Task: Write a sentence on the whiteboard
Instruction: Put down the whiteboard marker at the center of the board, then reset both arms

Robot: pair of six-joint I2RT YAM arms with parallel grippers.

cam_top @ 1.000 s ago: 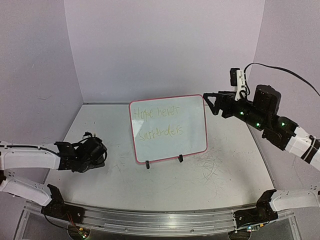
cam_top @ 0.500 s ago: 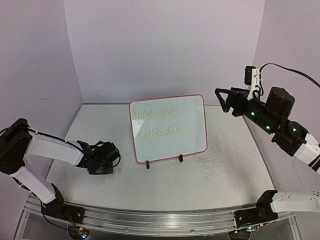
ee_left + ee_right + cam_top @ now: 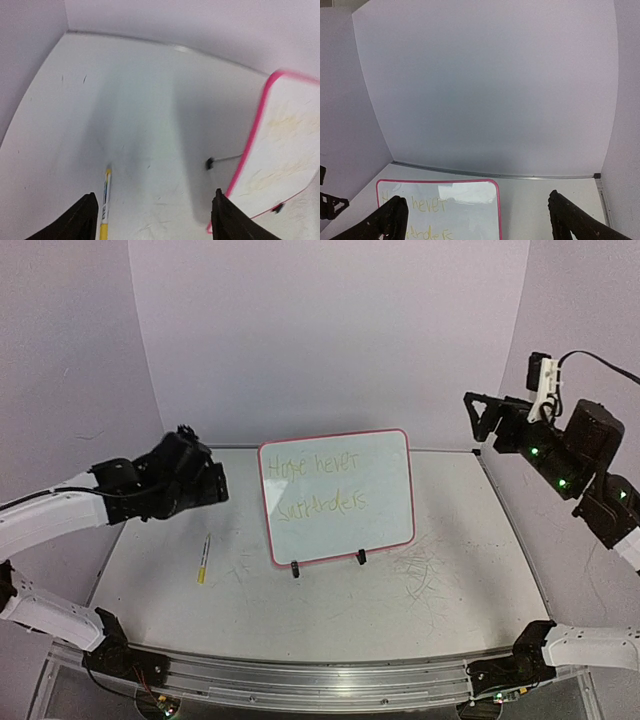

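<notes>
The whiteboard (image 3: 337, 530) stands upright mid-table on two black clip feet, its frame pink-red. On it the sentence (image 3: 322, 485) shows as faint yellow-green handwriting in two lines. A yellow-and-white marker (image 3: 204, 559) lies flat on the table, left of the board. My left gripper (image 3: 212, 485) hovers open above and behind the marker, with nothing between its fingers. In the left wrist view the marker (image 3: 105, 207) lies by the left finger, and the whiteboard (image 3: 287, 150) is at right. My right gripper (image 3: 473, 418) hangs open high at the right, facing the whiteboard (image 3: 465, 192).
Thin grey scratch marks (image 3: 420, 575) cover the table right of the board. Purple walls close the table at the back and on both sides. The aluminium rail (image 3: 320, 675) with the arm bases runs along the near edge.
My left gripper has opened, leaving the marker on the table, and has risen and moved back. My right gripper has drawn away from the board, up and to the right.
</notes>
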